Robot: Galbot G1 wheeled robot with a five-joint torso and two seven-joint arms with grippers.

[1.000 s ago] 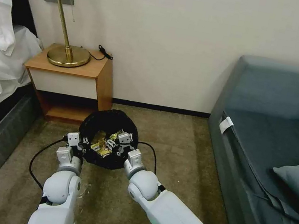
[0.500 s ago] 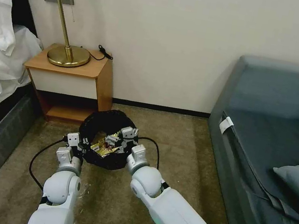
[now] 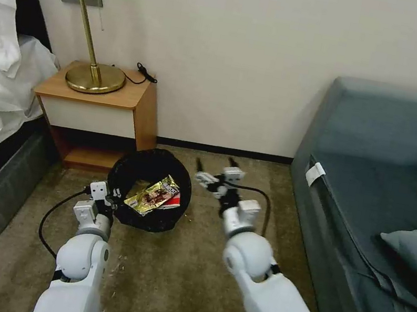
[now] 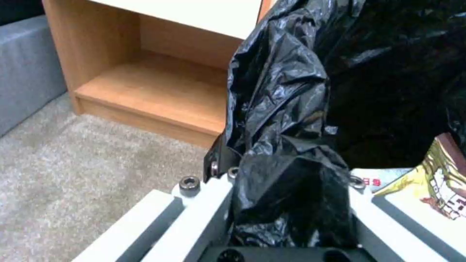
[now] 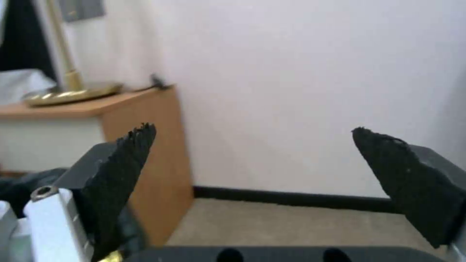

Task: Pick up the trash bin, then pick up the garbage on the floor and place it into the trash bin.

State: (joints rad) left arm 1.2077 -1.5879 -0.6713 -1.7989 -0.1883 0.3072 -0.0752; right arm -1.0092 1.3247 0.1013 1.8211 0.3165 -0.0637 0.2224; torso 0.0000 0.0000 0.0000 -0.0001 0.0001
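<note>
Trouble could start at the thin black liner. The left gripper (image 3: 112, 198) was clenched on the left rim of the trash bin (image 3: 149, 189), left of centre in the head view. In the left wrist view its fingers (image 4: 204, 203) were pinching a bunched fold of the black bag, and it was hard to tell if the hard rim under the bag was caught too. If only the bag was held, the bag might slide off or tear, and the bin could tip and drop. Then the things inside could spill back out.

A gold-brown wrapper (image 3: 153, 195) lay inside the bin, near the top, with a red-and-white packet (image 3: 171, 202) just beside it. They sat high and loose, so a tilt could shake them out onto the carpet (image 3: 172, 278).

The right gripper (image 3: 214, 170) was spread wide and held nothing. It hung in the middle of the head view, just to the right of the bin and apart from it, pointing toward the wall. The bin lay to its left and a little nearer the bottom of the frame. If that arm swung back left, it might bump the bin's rim.

The bin was close to the wooden nightstand (image 3: 105, 107) at the left of the frame, so a wide swing of the left arm could knock it against the wood.
</note>
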